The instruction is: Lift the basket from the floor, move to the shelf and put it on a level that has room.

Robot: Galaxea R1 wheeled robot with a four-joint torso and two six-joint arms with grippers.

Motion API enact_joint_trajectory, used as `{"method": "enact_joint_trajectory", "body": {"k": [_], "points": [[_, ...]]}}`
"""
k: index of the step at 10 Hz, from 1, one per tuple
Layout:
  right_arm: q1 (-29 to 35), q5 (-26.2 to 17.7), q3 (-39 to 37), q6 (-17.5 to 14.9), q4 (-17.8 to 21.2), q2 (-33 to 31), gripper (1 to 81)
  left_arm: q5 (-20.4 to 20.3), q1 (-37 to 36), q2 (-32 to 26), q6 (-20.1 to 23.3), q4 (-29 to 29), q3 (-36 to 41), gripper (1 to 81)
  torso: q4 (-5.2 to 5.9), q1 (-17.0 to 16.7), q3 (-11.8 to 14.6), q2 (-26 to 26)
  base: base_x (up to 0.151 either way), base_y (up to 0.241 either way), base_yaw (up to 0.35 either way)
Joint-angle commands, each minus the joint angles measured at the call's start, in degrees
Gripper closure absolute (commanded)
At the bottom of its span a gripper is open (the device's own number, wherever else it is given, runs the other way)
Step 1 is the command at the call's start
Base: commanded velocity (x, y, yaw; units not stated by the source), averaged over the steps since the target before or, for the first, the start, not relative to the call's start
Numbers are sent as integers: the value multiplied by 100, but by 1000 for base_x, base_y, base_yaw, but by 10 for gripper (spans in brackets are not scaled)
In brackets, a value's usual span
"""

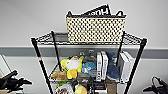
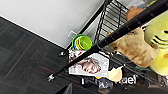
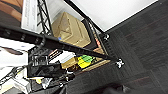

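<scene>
Against a pale wall, the basket [image 1: 95, 29] sat on the shelf's [image 1: 136, 63] top level [image 1: 46, 38]; jaw states could not be told.

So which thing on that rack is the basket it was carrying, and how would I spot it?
Find the tall black metal wire rack against the pale wall and look at its topmost wire tier. The small rectangular cream woven basket with a dark rim and handles stands there alone. The tier below is crowded with a yellow plush toy and white boxes, and nothing else is woven.
</scene>
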Motion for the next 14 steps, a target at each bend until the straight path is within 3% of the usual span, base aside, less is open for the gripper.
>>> {"method": "enact_joint_trajectory", "body": {"k": [1, 3, 4, 6, 7, 11, 14], "points": [[-817, 929, 28, -374, 7, 340, 10, -1127, 1132, 458, 245, 137, 345, 10, 0, 0, 0, 0, 0, 0, 0], [-1477, 1325, 168, -479, 7, 577, 10, -1322, 1941, 828, 254, 436, 257, 10, 0, 0, 0, 0, 0, 0, 0], [-1837, 1613, 221, -602, 7, 725, 10, -1592, 2432, 1055, 254, 593, 230, 10, 0, 0, 0, 0, 0, 0, 0], [-2364, 1861, -7, -761, -37, 1148, 10, -2295, 3338, 1591, 254, 1155, -32, 10, -2, 0, 2, 0, 0, 0, 0], [-2576, 1922, -182, -796, -45, 1366, 10, -2463, 3680, 1896, 254, 1210, -250, 10, 0, 0, 2, 0, 0, 0, 0], [-3419, 2186, -956, -1183, -178, 2203, 10, -2860, 4622, 3016, 254, 1508, -1343, 10, -2, -2, 5, -2, 0, 0, 0], [-3797, 2186, -1764, -1612, -204, 2887, 10, -2860, 4957, 3797, 263, 1692, -2300, 10, -2, -4, 7, -5, 0, 0, 0]]}}
